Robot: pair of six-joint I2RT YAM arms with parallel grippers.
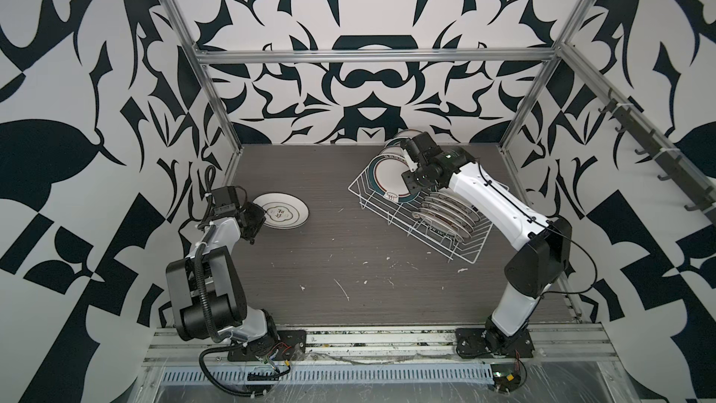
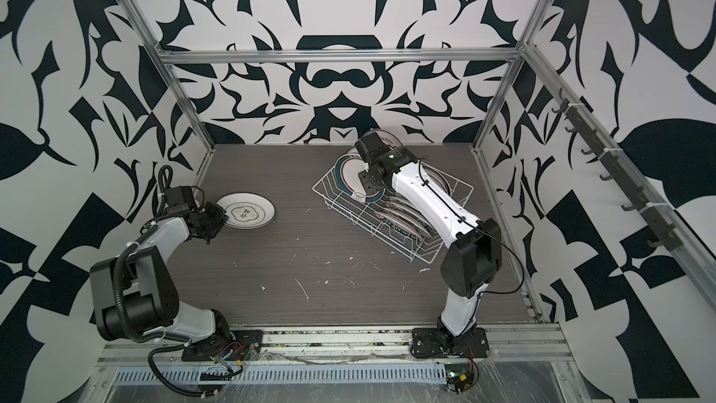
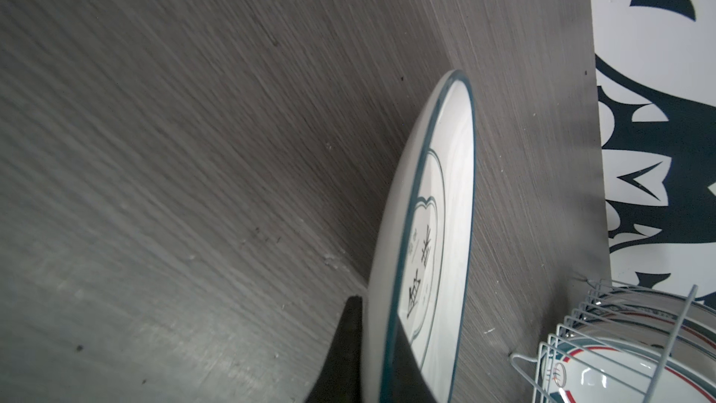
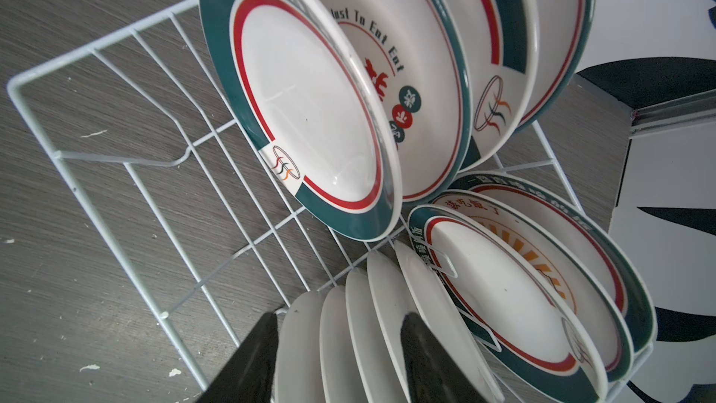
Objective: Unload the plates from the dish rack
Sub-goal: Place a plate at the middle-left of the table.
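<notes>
L hand (image 3: pixel 376 314) pinches plate (image 3: pixel 453 188) rim; R hand (image 4: pixel 339 315) spread above rack (image 4: pixel 95 48).

The plates (image 4: pixel 310 110) in the dish rack (image 4: pixel 116 157) are showing glossy glazed ceramic faces that are throwing back soft highlights, and their plain white backs are looking just as smooth. The rack's wire is looking like thin metal under a smooth white coating. The plate on the table (image 1: pixel 281 211) is gleaming the same way. The table (image 1: pixel 348 265) is wearing a matt grey wood-grain finish, finely streaked and flecked with white scuffs. My right gripper's (image 4: pixel 341 315) fingers (image 4: pixel 248 366) are looking like matt black plastic. My arm shells (image 1: pixel 488 195) are shining as smooth white plastic, and the frame rails (image 1: pixel 368 56) are reading as brushed bare metal.
</notes>
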